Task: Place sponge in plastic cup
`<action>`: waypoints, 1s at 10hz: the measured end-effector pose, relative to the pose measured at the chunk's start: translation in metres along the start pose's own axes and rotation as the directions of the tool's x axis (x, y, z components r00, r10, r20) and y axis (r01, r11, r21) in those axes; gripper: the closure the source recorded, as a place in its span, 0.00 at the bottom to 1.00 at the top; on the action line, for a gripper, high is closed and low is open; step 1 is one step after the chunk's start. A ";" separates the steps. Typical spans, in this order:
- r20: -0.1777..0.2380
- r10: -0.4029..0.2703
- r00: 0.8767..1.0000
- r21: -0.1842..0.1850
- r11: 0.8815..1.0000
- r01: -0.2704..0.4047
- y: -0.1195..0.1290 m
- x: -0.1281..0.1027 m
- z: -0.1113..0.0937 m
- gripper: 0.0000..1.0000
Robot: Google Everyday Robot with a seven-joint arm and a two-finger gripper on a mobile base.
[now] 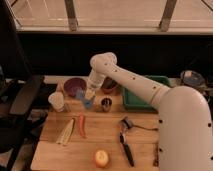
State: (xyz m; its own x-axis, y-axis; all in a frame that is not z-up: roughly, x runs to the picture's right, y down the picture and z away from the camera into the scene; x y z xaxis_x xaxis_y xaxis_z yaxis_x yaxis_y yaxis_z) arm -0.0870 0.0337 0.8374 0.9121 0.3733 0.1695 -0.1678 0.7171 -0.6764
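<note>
White arm (150,90) reaches in from the right, bent over the back of the wooden table (100,145), w/ the gripper (90,95) hanging low at the table's back-left, right over a small blue thing (86,101) that could be the plastic cup. A pale yellowish bit sits at the gripper tip, prob the sponge (90,94), just above/touching the blue cup's rim; whether it's clamped or loose, can't tell from here.

Just left of that is a white cup (56,101), standing upright near the table's left edge. Behind them a dark purple bowl (74,86), & a second darker bowl (110,86) partly hidden by the arm. Small metal cup (106,104) just right of the blue one. Green bin (145,95) at back right, mostly behind the arm.

Nearer me: a red chili pepper (81,125) lying beside a pale corn cob (66,132), the two close together. Yellow-orange fruit (101,158) at the front edge. Black-handled tool (125,145) lies right of center. Black office chair (20,105) stands off the left side
</note>
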 end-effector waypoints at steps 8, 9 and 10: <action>-0.025 0.003 1.000 0.028 1.000 -0.002 0.000 0.004 -0.005 0.20; -0.021 0.007 1.000 0.038 0.999 -0.006 -0.001 0.005 -0.008 0.20; -0.010 0.015 1.000 0.049 0.999 -0.014 -0.004 0.007 -0.013 0.20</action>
